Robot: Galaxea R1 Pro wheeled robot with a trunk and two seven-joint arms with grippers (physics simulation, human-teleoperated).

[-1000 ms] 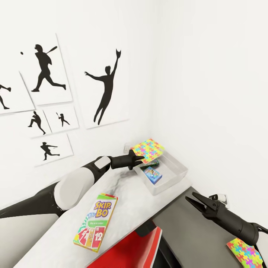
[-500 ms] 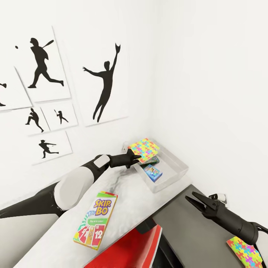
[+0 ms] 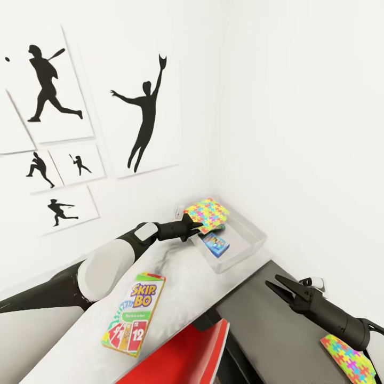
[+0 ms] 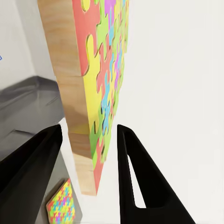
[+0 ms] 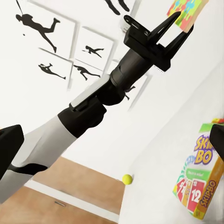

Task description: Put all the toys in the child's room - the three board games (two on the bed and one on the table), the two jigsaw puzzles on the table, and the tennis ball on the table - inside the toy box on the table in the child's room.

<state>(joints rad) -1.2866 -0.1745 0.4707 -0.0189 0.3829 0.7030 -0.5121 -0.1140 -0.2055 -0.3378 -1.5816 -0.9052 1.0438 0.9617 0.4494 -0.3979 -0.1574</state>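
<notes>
The left gripper [image 3: 195, 226] has its two black fingers clamped on the edge of a jigsaw puzzle [image 3: 207, 213], a thin flat square with a pale wood-grain side and a face of bright interlocking pieces, held tilted over the far end of the toy box [image 3: 250, 246]. That box is a shallow light grey bin with sloping walls, sitting in the wall corner on the table [image 3: 176, 277]; just below the held puzzle, inside it, lies a small blue printed box [image 3: 216, 244]. Nearer the robot along the mottled white top lies the flat SKIP-BO box [image 3: 134, 313], and the tennis ball [image 5: 127, 178] sits on the tabletop well away from it. The right gripper [image 3: 276, 288] hovers over the lower dark grey unit [image 3: 266, 325], well apart from the toy box, its pointed black jaws spread and holding nothing. Beyond its wrist a second jigsaw puzzle [image 3: 349, 358] lies flat. A red chair back [image 3: 186, 357] rises below the table edge.
</notes>
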